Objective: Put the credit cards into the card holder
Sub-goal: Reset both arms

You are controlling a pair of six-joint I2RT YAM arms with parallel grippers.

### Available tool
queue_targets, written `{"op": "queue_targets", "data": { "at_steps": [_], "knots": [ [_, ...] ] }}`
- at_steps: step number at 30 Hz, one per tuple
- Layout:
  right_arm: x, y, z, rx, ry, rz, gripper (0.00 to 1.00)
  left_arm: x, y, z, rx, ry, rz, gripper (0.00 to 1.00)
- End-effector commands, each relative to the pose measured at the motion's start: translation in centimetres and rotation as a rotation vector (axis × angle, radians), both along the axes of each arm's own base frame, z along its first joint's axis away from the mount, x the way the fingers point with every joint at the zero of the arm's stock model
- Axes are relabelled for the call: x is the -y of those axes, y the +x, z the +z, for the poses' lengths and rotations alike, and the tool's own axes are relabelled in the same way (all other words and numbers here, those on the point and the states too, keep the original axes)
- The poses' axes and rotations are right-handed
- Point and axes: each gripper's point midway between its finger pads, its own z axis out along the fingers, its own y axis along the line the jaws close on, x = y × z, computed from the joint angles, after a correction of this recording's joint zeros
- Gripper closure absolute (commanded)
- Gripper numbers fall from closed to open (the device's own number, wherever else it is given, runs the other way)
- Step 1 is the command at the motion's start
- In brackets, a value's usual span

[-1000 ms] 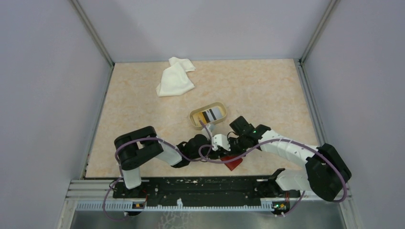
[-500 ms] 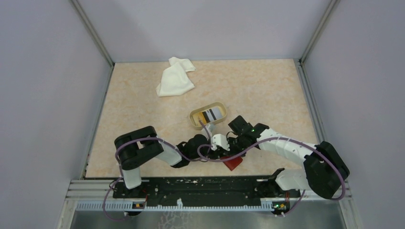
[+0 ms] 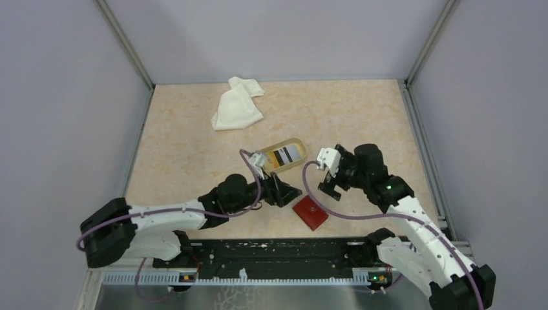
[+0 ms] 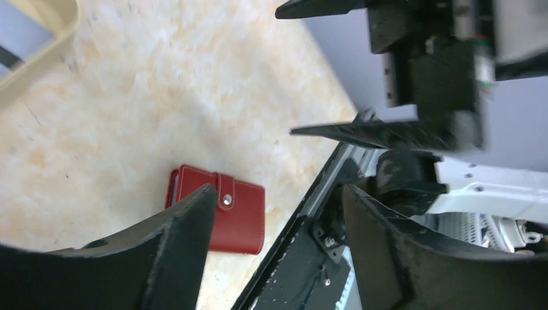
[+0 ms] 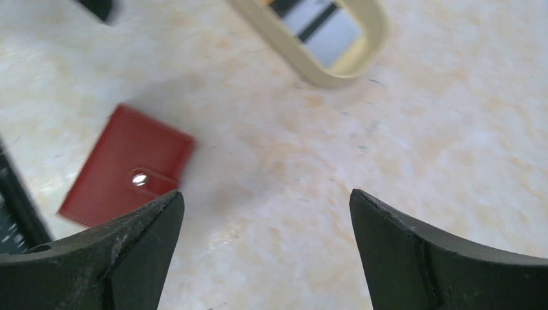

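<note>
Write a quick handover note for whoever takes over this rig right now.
Left tool open, empty, between the dish and the card holder.
Right tool open, empty, right of the dish.
Card holder lies shut on the table, at its near edge.
Credit cards sit in the tan dish.
Done: no card visibly in the card holder.
Left: open it, move the cards in.

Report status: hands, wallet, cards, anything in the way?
Left hand and right hand open, empty. Red wallet flat on table, snapped shut. Cards in tan dish. Nothing blocking; white cloth far back.
</note>
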Motion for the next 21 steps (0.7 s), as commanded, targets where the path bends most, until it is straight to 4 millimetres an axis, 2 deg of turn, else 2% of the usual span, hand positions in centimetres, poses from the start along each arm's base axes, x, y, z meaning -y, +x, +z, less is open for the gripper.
{"op": "queue_targets", "data": {
  "at_steps": [1, 2, 3, 5, 9, 12, 15, 17, 21],
  "knots": [
    [2.6, 5.0, 8.4, 0.231, 0.211, -0.373, 0.02, -4.1, 0.5, 1.5, 0.156, 0.015, 0.076, 0.11],
    [3.3, 5.5, 10.2, 0.269, 0.26, -0.444, 0.02, -4.9, 0.3, 2.0, 0.173, -0.004, 0.087, 0.03],
    [3.9, 6.0, 11.6, 0.279, 0.298, -0.512, 0.01, -5.7, 0.2, 2.8, 0.193, -0.029, 0.096, 0.02],
    [4.0, 6.2, 13.3, 0.251, 0.334, -0.56, 0.02, -7.0, -0.2, 4.3, 0.209, -0.081, 0.116, 0.01],
    [2.1, 3.9, 16.1, 0.225, 0.379, -0.416, 0.03, -8.9, -1.4, 7.3, 0.247, -0.159, 0.113, 0.01],
    [1.4, 2.9, 17.7, 0.202, 0.428, -0.379, 0.02, -10.2, -2.0, 9.6, 0.274, -0.191, 0.115, 0.01],
    [2.1, 2.9, 19.7, 0.155, 0.556, -0.513, 0.02, -11.6, -2.2, 11.6, 0.282, -0.19, 0.144, 0.01],
    [2.3, 2.4, 20.9, 0.144, 0.607, -0.537, 0.02, -12.2, -2.3, 12.4, 0.289, -0.181, 0.154, 0.01],
    [2.5, 2.0, 22.0, 0.114, 0.676, -0.581, 0.01, -12.8, -2.9, 14.1, 0.315, -0.186, 0.139, 0.01]
  ]
}}
